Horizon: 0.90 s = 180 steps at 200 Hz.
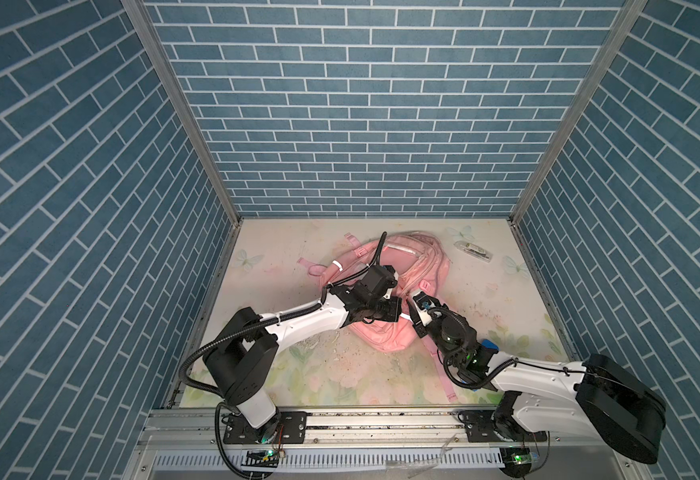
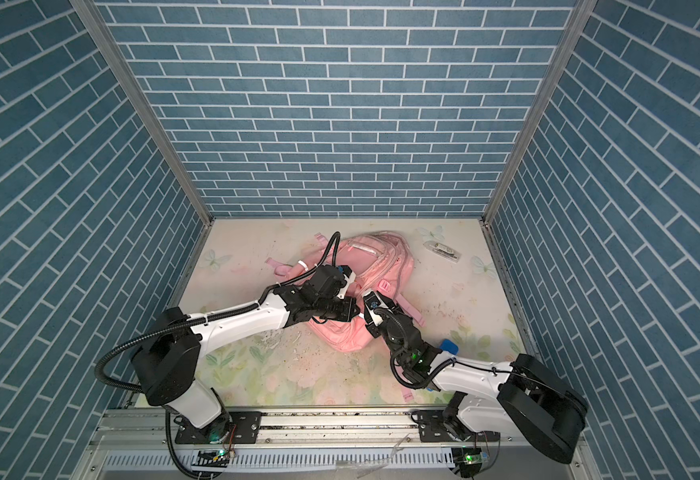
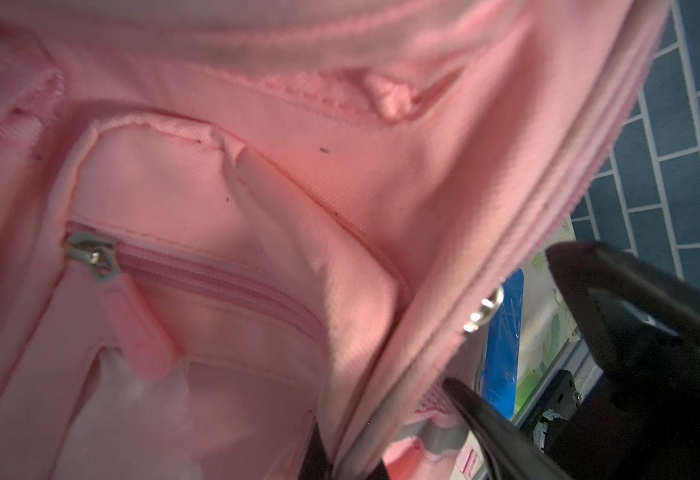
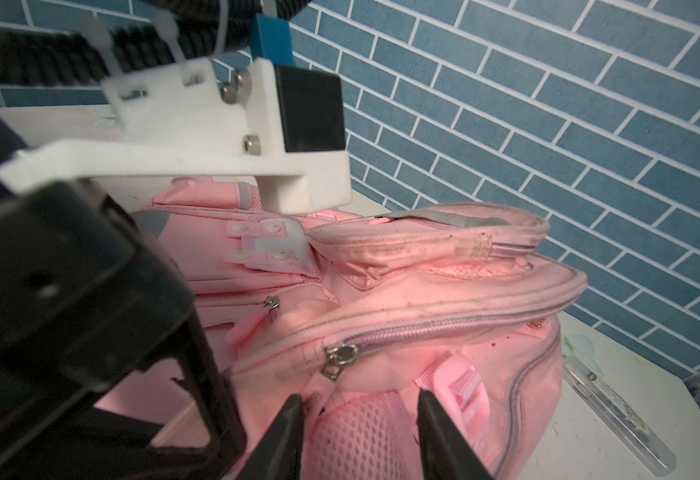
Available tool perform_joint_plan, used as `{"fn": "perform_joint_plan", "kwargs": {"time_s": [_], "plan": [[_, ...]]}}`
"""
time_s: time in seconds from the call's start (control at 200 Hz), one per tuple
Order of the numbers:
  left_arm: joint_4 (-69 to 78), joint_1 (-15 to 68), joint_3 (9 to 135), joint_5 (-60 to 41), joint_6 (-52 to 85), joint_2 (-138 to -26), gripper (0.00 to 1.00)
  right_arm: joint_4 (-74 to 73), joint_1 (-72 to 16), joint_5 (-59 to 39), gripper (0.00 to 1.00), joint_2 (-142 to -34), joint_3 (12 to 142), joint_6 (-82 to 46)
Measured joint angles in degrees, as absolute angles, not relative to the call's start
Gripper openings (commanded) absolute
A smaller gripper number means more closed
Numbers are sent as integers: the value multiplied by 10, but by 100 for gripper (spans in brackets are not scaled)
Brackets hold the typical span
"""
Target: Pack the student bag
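Observation:
The student bag (image 1: 421, 266) (image 2: 383, 259), pink and lying flat on the floral mat, fills the middle in both top views. My left gripper (image 1: 394, 313) (image 2: 350, 312) is shut on the rim of its main opening and holds the flap up. The left wrist view looks into the pink lining (image 3: 256, 166), with the gripper (image 3: 348, 461) pinching the zipped edge. My right gripper (image 1: 421, 300) (image 4: 358, 401) is open just to the right. Its fingers (image 4: 286, 436) straddle a mesh-lined shoulder strap below a metal zipper pull (image 4: 337, 361), gripping nothing.
A clear case of pens (image 1: 472, 250) (image 4: 614, 415) lies at the back right near the wall. A blue object (image 1: 490, 345) (image 3: 504, 345) sits under the right forearm. A bag strap (image 1: 445, 382) trails toward the front rail. Crumbs (image 1: 340, 353) litter the mat.

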<state>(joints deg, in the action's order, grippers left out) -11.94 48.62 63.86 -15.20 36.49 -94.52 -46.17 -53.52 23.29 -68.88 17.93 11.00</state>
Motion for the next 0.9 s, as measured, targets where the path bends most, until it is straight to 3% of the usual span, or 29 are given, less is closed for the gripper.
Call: {"fn": "perform_joint_plan", "kwargs": {"time_s": [0.395, 0.67, 0.9], "plan": [[-126, 488, 644, -147, 371, -953, 0, -489, -557, 262, 44, -771, 203, 110], [-115, 486, 647, -131, 380, -957, 0, -510, -566, 322, 24, -814, 228, 102], [-117, 485, 647, -134, 380, -957, 0, -480, -546, 293, 20, -788, 225, 72]]}}
